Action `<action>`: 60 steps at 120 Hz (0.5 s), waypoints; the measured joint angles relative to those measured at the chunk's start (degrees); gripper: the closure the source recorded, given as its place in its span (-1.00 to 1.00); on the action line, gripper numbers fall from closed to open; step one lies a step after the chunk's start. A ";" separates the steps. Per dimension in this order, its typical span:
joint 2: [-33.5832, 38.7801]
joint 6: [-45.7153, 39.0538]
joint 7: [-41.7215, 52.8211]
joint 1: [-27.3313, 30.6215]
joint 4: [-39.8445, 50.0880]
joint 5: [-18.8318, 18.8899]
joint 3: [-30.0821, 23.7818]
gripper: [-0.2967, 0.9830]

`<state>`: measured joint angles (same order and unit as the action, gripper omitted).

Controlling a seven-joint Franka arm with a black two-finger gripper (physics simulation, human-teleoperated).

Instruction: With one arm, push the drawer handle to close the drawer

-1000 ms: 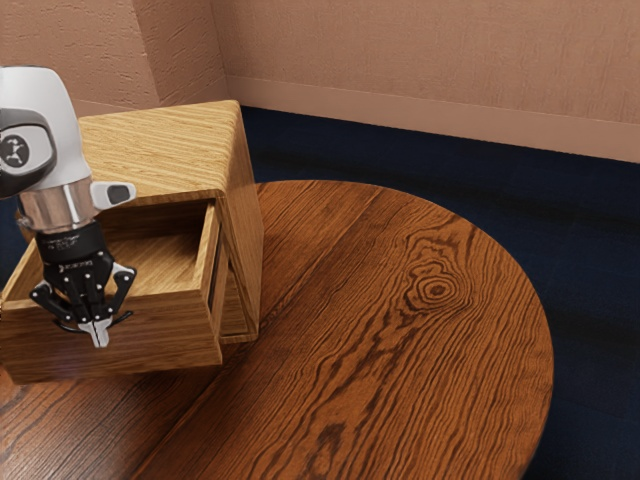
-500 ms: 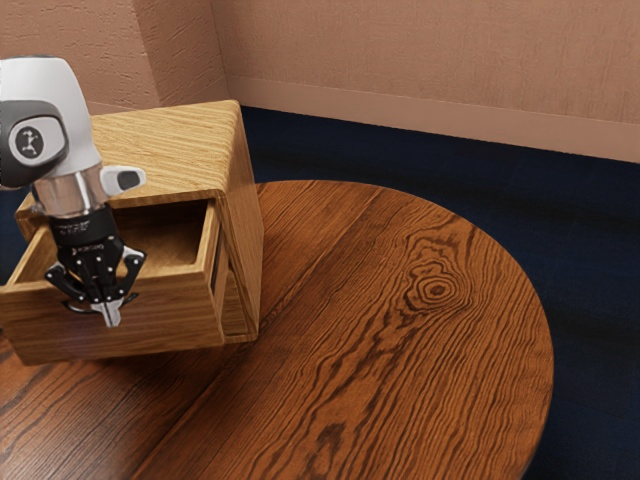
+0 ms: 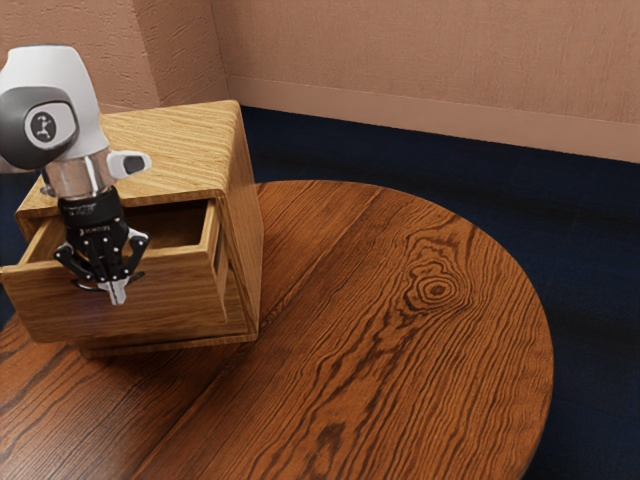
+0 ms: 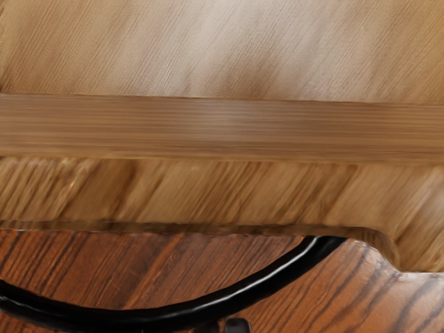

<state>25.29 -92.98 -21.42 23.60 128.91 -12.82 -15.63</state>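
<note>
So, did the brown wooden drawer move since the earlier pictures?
Yes. The drawer slid farther into the boxy, yellowish wooden cabinet, which stayed put. Its front is closer to the cabinet now, but it's still partly open.

In the exterior view, a cabinet (image 3: pixel 170 145) stands on a round table (image 3: pixel 400 350), toward the exterior view's left. Its drawer (image 3: pixel 185 305) juts partway out on the side nearer the camera, over the tabletop. The handle (image 4: pixel 159 318) is on the drawer's front, reaching out above the table in the wrist view. The gripper (image 3: pixel 118 291) is at the handle, before the drawer's front; the arm (image 3: pixel 60 90) is above it, at the exterior view's left. Beyond the table lies the floor (image 3: pixel 590 220), and behind that, the wall (image 3: pixel 430 50)
</note>
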 joint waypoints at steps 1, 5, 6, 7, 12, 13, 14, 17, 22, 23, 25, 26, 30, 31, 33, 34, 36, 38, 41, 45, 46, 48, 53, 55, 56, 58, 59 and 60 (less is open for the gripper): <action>-0.09 -0.02 0.02 0.09 -0.07 0.04 0.00 0.69; -0.55 -0.11 0.09 0.43 -0.51 0.19 0.02 0.69; -0.71 -0.13 0.11 0.54 -0.66 0.22 0.03 0.69; -0.86 -0.15 0.13 0.63 -0.79 0.25 0.04 0.69; -1.54 -0.26 0.24 0.93 -1.36 0.37 0.05 0.69; -1.68 -0.29 0.26 0.97 -1.46 0.39 0.06 0.69; -1.81 -0.31 0.28 1.00 -1.55 0.41 0.06 0.69; -2.19 -0.38 0.34 1.08 -1.90 0.46 0.06 0.69; -2.83 -0.48 0.43 1.13 -2.51 0.53 0.07 0.69; -2.97 -0.50 0.45 1.14 -2.63 0.54 0.07 0.69; -3.20 -0.55 0.48 1.15 -2.85 0.56 0.07 0.69; -3.30 -0.57 0.50 1.16 -2.94 0.58 0.07 0.69; -3.82 -0.68 0.57 1.17 -3.37 0.62 0.07 0.69; -3.96 -0.71 0.58 1.17 -3.47 0.63 0.07 0.69; -4.20 -0.75 0.61 1.17 -3.63 0.65 0.07 0.69; -4.31 -0.78 0.63 1.17 -3.70 0.66 0.07 0.69; -4.52 -0.84 0.66 1.19 -3.83 0.68 0.07 0.69; -4.75 -0.91 0.69 1.21 -4.02 0.69 0.07 0.69; -5.03 -1.00 0.74 1.27 -4.20 0.71 0.07 0.69; -5.29 -1.11 0.81 1.42 -4.42 0.79 0.07 0.69; -5.35 -1.14 0.82 1.45 -4.50 0.85 0.07 0.69; -5.51 -1.19 0.85 1.49 -4.67 1.08 0.07 0.69; -5.90 -1.31 0.92 1.56 -5.07 1.61 0.08 0.69; -6.01 -1.35 0.95 1.57 -5.18 1.78 0.12 0.69; -6.05 -1.37 0.96 1.58 -5.23 1.87 0.13 0.69; -6.13 -1.41 0.99 1.59 -5.37 2.01 0.16 0.69; -6.17 -1.43 1.00 1.60 -5.43 2.08 0.18 0.69; -6.20 -1.44 1.01 1.60 -5.50 2.14 0.19 0.69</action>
<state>19.09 -94.43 -20.41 25.20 123.41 -10.68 -15.44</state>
